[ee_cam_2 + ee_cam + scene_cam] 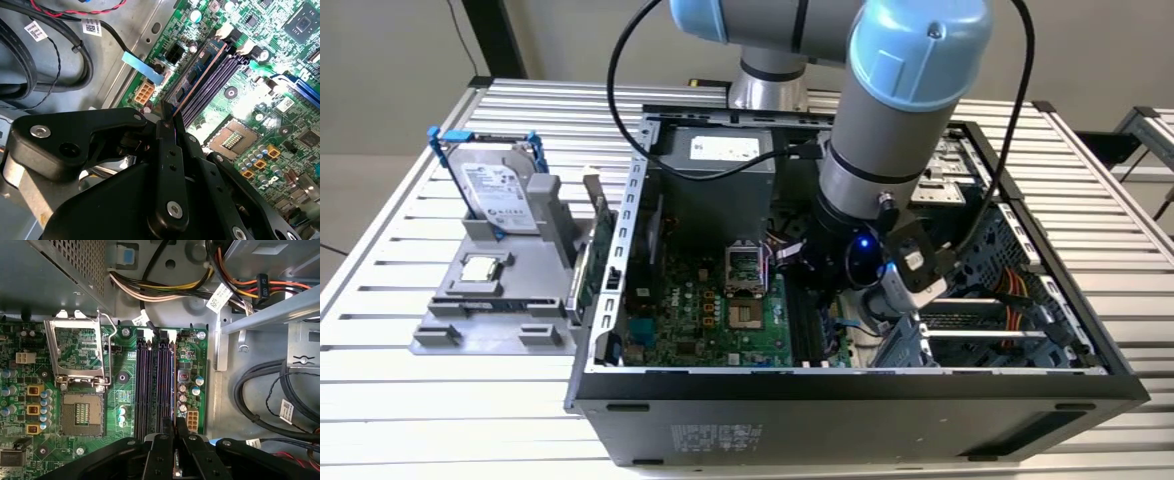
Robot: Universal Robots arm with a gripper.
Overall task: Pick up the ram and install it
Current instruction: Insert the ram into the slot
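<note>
Tool (169, 116) pinches one ram (197, 80), seated in one of four motherboard slots (150, 385).

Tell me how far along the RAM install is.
Pickup looks done: the end effector is shut on the ram, inside the computer case. In hand: the stick lies along the outermost memory slot. Left: I cannot tell whether it is fully seated or latched.
</note>
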